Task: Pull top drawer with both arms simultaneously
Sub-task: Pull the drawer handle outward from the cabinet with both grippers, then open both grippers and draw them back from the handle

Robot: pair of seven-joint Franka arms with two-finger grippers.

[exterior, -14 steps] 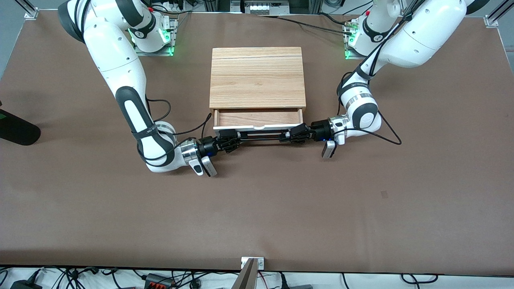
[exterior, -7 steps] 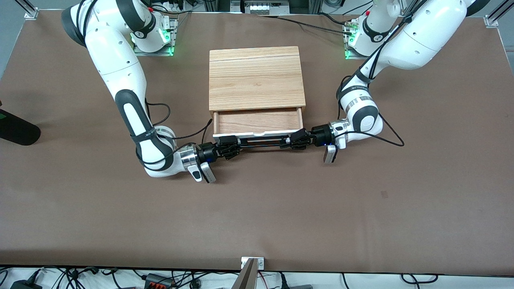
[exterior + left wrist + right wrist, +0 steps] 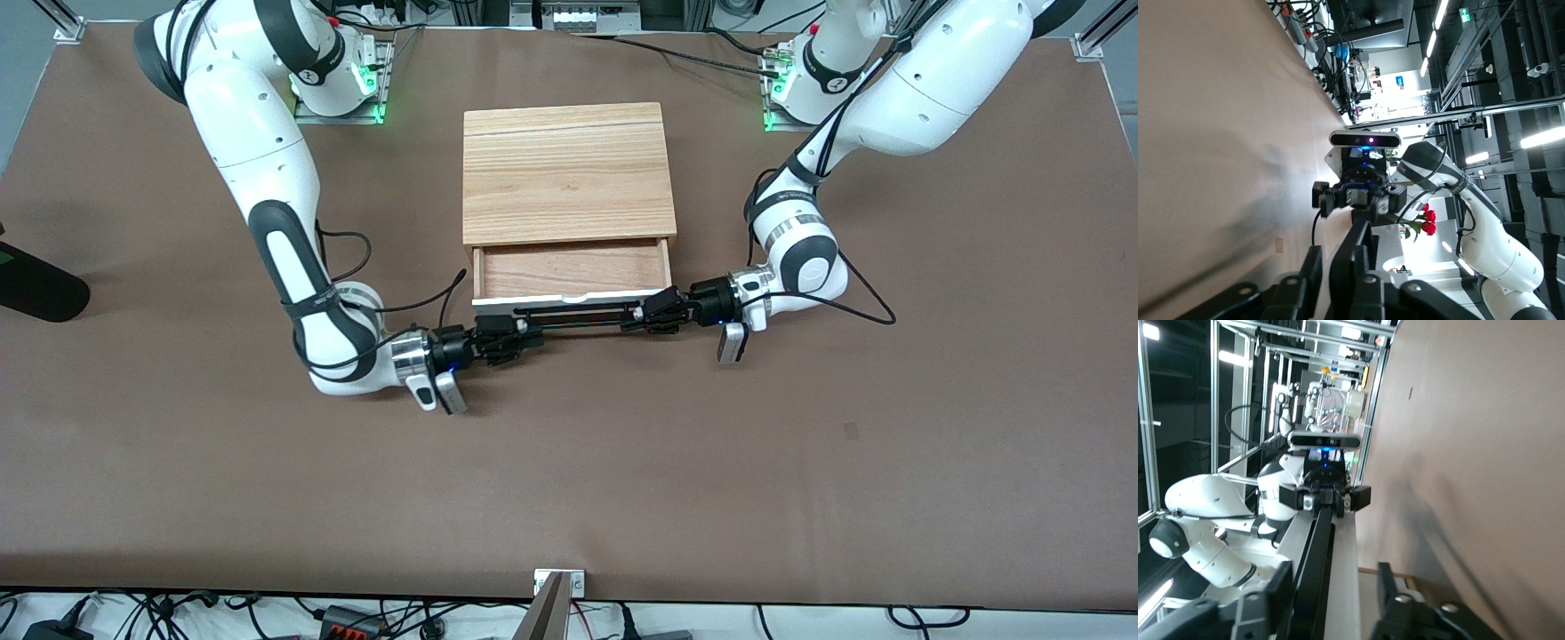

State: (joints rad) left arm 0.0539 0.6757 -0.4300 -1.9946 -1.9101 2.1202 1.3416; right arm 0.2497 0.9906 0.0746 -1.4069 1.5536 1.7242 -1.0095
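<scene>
The top drawer (image 3: 569, 271) is pulled partway out of the light-wood cabinet (image 3: 567, 173), and its brown wood inside shows. Its black bar handle (image 3: 578, 311) runs along the white front. My right gripper (image 3: 526, 335) is open at the handle's end toward the right arm. In the right wrist view (image 3: 1335, 577) its fingers stand wide apart with the handle (image 3: 1319, 547) and the white front (image 3: 1343, 573) between them. My left gripper (image 3: 629, 317) is at the handle's other end. In the left wrist view (image 3: 1338, 250) the handle (image 3: 1358, 240) lies against one finger, with a thin gap to the other.
A black object (image 3: 36, 286) lies at the table edge toward the right arm's end. Cables (image 3: 867, 298) trail from both wrists onto the brown table. The arm bases (image 3: 342, 84) stand beside the cabinet's back.
The drawer slid out toward the front camera with both grippers at the handle. In the last half second the right gripper backed off a little toward its own end of the table; the left one held still.
</scene>
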